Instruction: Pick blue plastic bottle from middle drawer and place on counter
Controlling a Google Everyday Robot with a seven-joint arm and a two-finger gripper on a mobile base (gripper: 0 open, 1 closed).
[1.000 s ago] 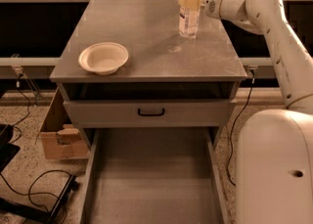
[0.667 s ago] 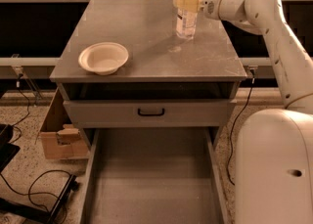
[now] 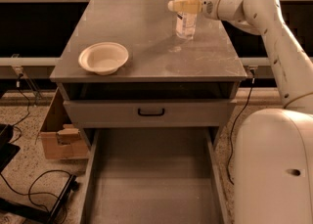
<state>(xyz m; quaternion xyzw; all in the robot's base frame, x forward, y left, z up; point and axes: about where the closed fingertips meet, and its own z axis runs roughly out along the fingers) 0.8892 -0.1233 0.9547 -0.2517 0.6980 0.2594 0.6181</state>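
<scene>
The gripper (image 3: 182,6) reaches in from the right over the back right part of the counter (image 3: 146,37), its jaws wide open beside the upper part of the blue plastic bottle (image 3: 186,24); the bottle stands upright, its base seemingly on the counter, though that contact is hard to make out. A cream bowl (image 3: 103,57) sits near the counter's front left edge, well apart from the bottle; below, the drawer front (image 3: 107,113) with its black handle (image 3: 150,112) is shut; under it the middle drawer (image 3: 151,179) is pulled out, its bare floor showing.
</scene>
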